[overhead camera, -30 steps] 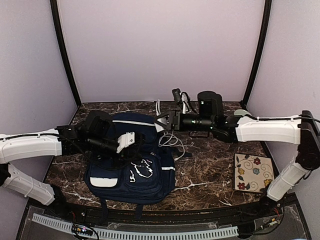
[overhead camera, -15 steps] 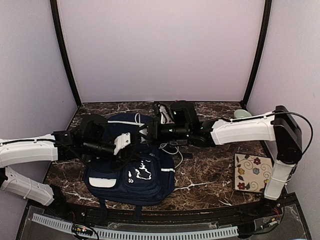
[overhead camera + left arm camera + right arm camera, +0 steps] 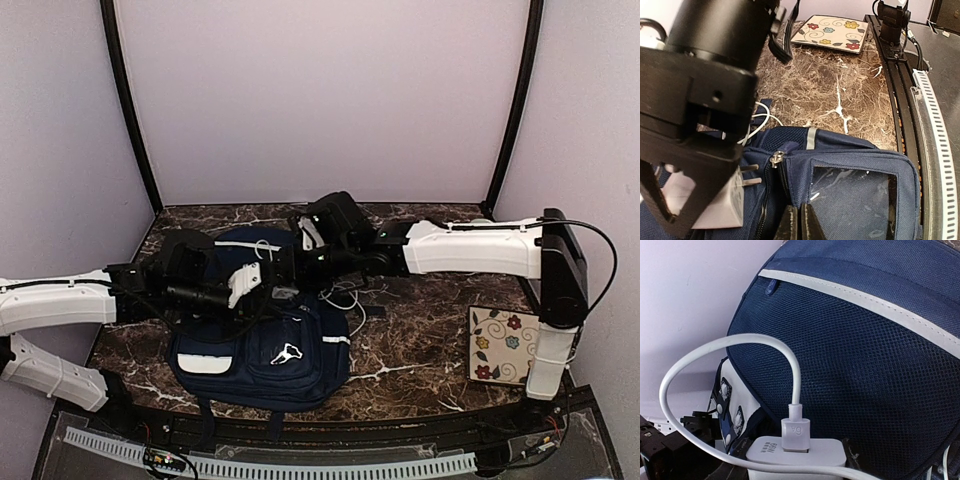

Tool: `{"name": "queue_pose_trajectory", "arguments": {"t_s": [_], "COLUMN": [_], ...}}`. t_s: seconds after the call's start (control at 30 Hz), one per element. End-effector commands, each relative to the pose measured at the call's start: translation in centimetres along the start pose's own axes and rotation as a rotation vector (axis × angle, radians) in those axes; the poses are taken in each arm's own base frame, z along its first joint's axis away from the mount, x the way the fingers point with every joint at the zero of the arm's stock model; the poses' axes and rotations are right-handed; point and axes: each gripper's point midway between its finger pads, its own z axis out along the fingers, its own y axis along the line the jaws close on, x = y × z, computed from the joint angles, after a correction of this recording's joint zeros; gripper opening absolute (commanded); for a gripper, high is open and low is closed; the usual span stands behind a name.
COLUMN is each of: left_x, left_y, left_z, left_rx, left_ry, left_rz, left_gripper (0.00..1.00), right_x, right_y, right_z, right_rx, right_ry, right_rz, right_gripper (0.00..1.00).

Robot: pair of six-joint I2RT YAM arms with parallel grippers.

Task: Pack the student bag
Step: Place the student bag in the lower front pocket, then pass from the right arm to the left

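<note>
**Top view.** The bag [image 3: 310, 330] lies flat on the marble table [image 3: 420, 340], left of centre, front pockets upward. A flowered tile [image 3: 507, 345] lies at the lower right, well apart from the bag. The left arm enters from the left edge with its forearm nearly level. The left gripper [image 3: 268, 288] sits over the bag's upper left part. The right arm rises from its base at the lower right, then its white forearm runs level to the left across the frame. The right gripper [image 3: 285, 272] is over the bag's upper middle, close beside the left one. From above, neither pair of jaws can be read.

**Left wrist view.** Only here does the left grip show: at bottom centre the 2 fingers are drawn together on a fold of navy fabric beside a zip pull [image 3: 776, 159]. To the right is a pocket with a shiny window [image 3: 855, 197]. The black right gripper fills the upper left, jaws clamped on a white charger, whose 2 prongs [image 3: 752, 175] point at the zip opening.

**Right wrist view.** Only here does the charger [image 3: 795, 455] show its "66W" mark. A white cable [image 3: 796, 390] is plugged into it and loops up and to the left. The bag's navy mesh, crossed by 1 white stripe, fills the right of the frame, close behind the charger.
</note>
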Motion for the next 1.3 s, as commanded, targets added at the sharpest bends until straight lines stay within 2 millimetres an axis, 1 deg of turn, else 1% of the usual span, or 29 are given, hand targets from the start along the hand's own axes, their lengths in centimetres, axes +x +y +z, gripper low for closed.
{"name": "queue_pose_trajectory", "arguments": {"t_s": [0.0,0.03,0.07,0.1,0.13,0.17,0.2,0.27,0.3,0.37,0.43,0.47,0.53,0.6,0.67,0.7,0.73,0.77,0.8,0.87,0.97,1.03,1.1,1.2,1.27], "left_x": [-1.9,-1.7,-1.4,-1.3,-1.5,-2.1,-3.1,-5.6,-6.7,-7.6,-7.3,-6.7,-4.8,-2.8,-1.6,-1.4,-1.1,-0.9,-1.1,-1.2,-1.2,-1.0,-0.9,-1.0,-1.1], "left_y": [-0.9,-1.1,-1.3,-1.6,-1.7,-1.8,-1.8,-1.6,-1.3,-0.4,0.7,1.4,2.7,3.2,3.3,3.6,3.7,4.0,4.2,4.2,3.8,4.5,5.3,5.8,6.2], "left_z": [-1.1,-1.1,-1.1,-1.2,-1.4,-1.8,-2.4,-4.0,-5.2,-6.8,-7.6,-7.6,-6.6,-5.3,-4.4,-4.2,-4.1,-4.0,-4.1,-4.2,-3.9,-3.7,-3.5,-2.9,-2.4], "left_rx": [0.023,0.030,0.043,0.058,0.069,0.073,0.073,0.051,0.023,-0.055,-0.138,-0.174,-0.229,-0.240,-0.241,-0.252,-0.267,-0.284,-0.301,-0.314,-0.306,-0.351,-0.399,-0.417,-0.424], "left_ry": [-0.087,-0.077,-0.058,-0.047,-0.044,-0.054,-0.078,-0.157,-0.204,-0.250,-0.242,-0.210,-0.105,-0.005,0.035,0.033,0.027,0.018,-0.001,-0.039,-0.089,-0.100,-0.111,-0.130,-0.128], "left_rz": [0.009,0.009,0.007,0.002,-0.001,-0.007,-0.018,-0.028,-0.037,-0.055,-0.081,-0.099,-0.160,-0.211,-0.220,-0.213,-0.206,-0.195,-0.178,-0.143,-0.084,-0.056,-0.027,-0.004,-0.008], "left_gripper": [0.00,0.00,0.03,0.15,0.29,0.41,0.49,0.59,0.63,0.72,0.78,0.79,0.78,0.77,0.77,0.80,0.86,0.93,0.98,0.99,0.99,0.98,0.94,0.90,0.85], "right_x": [2.2,2.0,1.7,1.4,1.3,1.2,1.3,1.4,1.4,1.2,0.8,0.5,0.5,0.8,1.5,1.6,1.8,1.9,2.0,1.7,1.4,1.3,1.1,1.0,0.9], "right_y": [-0.1,-0.1,0.0,0.1,-0.1,-0.1,0.0,0.1,0.2,0.6,1.0,1.1,1.2,1.4,1.3,1.3,1.2,1.1,1.0,0.8,1.0,1.2,1.2,1.3,1.3], "right_z": [0.1,-0.3,-0.6,-0.9,-0.9,-0.9,-0.6,0.0,0.1,0.0,-0.5,-0.8,-1.2,-1.5,-1.4,-1.5,-1.5,-1.6,-1.6,-1.8,-1.7,-1.6,-1.5,-1.4,-1.4], "right_rx": [0.056,0.070,0.081,0.094,0.106,0.105,0.096,0.071,0.061,0.046,0.042,0.041,0.034,0.010,-0.005,-0.016,-0.021,-0.024,-0.027,-0.020,-0.030,-0.042,-0.043,-0.049,-0.051], "right_ry": [0.109,0.111,0.110,0.109,0.113,0.114,0.119,0.126,0.125,0.119,0.104,0.095,0.086,0.081,0.089,0.085,0.082,0.077,0.070,0.048,0.035,0.038,0.037,0.033,0.033], "right_rz": [-0.038,-0.059,-0.097,-0.122,-0.139,-0.147,-0.145,-0.133,-0.133,-0.151,-0.178,-0.182,-0.172,-0.146,-0.113,-0.095,-0.078,-0.060,-0.045,-0.018,-0.009,-0.009,-0.011,-0.011,-0.012], "right_gripper": [0.60,0.67,0.70,0.70,0.69,0.66,0.63,0.55,0.50,0.42,0.36,0.34,0.30,0.29,0.29,0.29,0.29,0.29,0.30,0.31,0.32,0.32,0.32,0.32,0.31]}}
